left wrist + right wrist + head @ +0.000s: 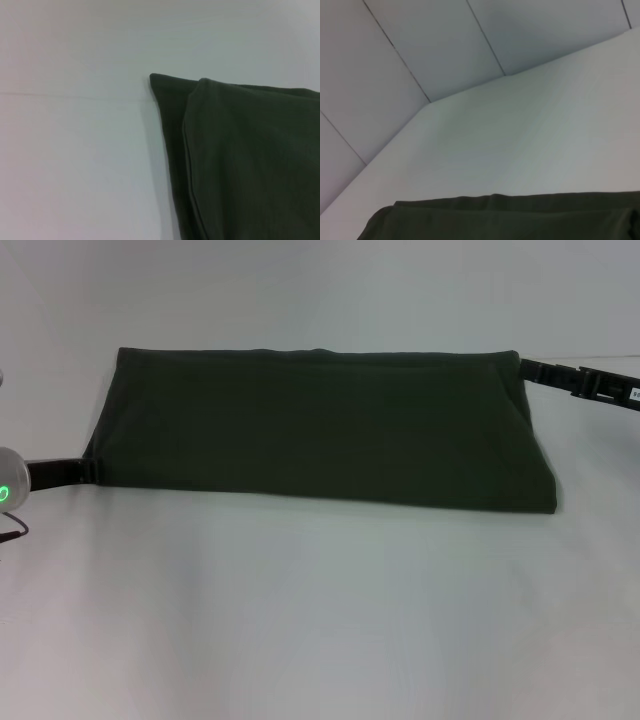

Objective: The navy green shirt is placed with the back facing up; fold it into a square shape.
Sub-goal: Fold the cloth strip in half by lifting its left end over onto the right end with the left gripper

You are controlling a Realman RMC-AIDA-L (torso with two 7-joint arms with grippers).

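White table (320,620) fills most of the head view, plain matte surface, faint soft shadow along the near part. Same tabletop shows in the left wrist view with a thin straight seam line (75,95) running across it. Right wrist view: pale panelled wall (420,45) behind the table's far edge, dark narrow joints between panels, panels meeting at a corner.
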